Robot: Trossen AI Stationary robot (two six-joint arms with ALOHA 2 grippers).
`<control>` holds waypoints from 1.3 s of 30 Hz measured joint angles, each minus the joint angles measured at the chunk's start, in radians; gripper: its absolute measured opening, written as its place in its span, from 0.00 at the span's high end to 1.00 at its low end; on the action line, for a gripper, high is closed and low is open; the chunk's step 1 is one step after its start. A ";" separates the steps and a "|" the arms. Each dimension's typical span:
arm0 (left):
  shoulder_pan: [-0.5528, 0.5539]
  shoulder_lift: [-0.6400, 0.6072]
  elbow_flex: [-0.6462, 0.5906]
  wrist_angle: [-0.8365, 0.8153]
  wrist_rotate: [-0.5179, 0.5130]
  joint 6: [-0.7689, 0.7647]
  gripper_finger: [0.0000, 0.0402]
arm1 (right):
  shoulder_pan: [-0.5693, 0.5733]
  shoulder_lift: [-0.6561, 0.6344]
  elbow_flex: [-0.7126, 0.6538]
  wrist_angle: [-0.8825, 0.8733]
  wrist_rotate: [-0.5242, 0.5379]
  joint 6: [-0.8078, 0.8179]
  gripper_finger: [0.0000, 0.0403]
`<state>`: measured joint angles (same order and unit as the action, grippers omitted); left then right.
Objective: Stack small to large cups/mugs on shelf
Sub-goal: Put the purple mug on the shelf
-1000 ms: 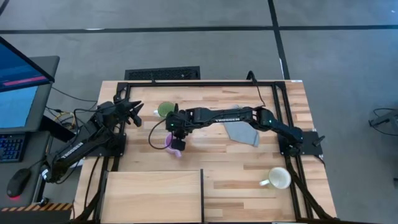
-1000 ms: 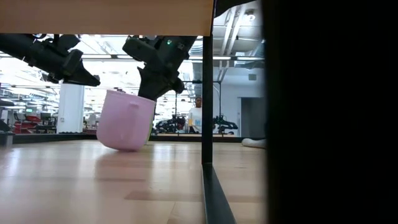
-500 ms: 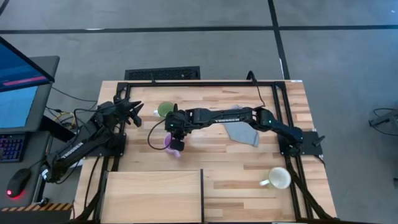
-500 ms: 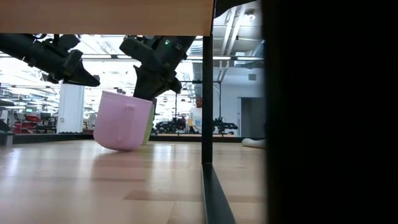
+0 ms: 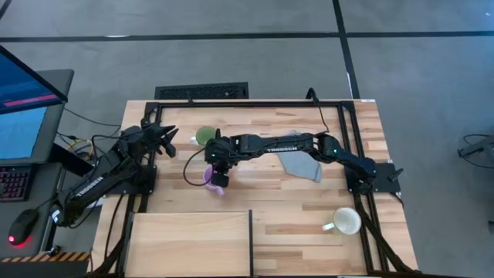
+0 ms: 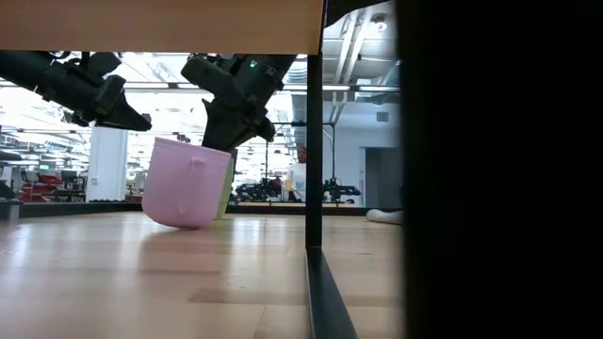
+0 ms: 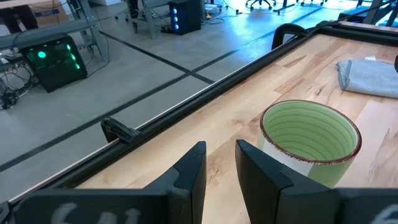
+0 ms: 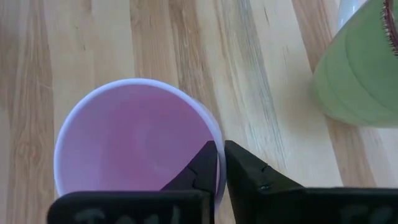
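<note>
the right arm carries white lettering along its upper link, too small to read for certain from above. the right claw (image 8: 219,163) pinches the rim of the light purple mug (image 5: 209,177), one finger inside and one outside, and the mug sits tilted on the desk (image 5: 309,197), near the centre of the planks and slightly toward 9 o'clock. the green mug (image 5: 204,136) stands upright just at its 12 o'clock, with the left claw (image 7: 219,163) hovering beside it toward 9 o'clock, fingers a narrow gap apart and holding nothing. the cream-white mug (image 5: 345,222) stands toward 4 o'clock. a grey cloth (image 5: 301,164) lies under the right arm. the shelf (image 5: 189,241) is a pale smooth board at 7 o'clock. the desk is striped light-wood plank in a black frame, on grey floor crossed by dark lines. a monitor (image 5: 23,104) glows at 9 o'clock.
</note>
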<state>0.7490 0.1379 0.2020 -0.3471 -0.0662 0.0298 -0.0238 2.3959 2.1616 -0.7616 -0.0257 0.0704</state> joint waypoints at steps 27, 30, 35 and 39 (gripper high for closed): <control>0.000 0.000 -0.019 0.003 0.000 0.000 0.81 | 0.030 0.001 -0.001 0.049 0.014 -0.123 0.65; 0.000 0.000 -0.028 0.007 -0.001 0.000 0.81 | 0.035 0.000 -0.001 0.063 0.062 -0.133 0.59; 0.000 0.000 -0.028 0.017 0.000 0.000 0.81 | 0.035 -0.005 -0.001 0.061 0.078 -0.157 0.51; 0.000 0.000 -0.028 0.018 0.000 0.000 0.81 | 0.037 -0.006 0.029 0.027 0.079 -0.158 0.48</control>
<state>0.7494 0.1375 0.1738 -0.3294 -0.0658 0.0299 0.0132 2.3901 2.1910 -0.7351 0.0534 -0.0872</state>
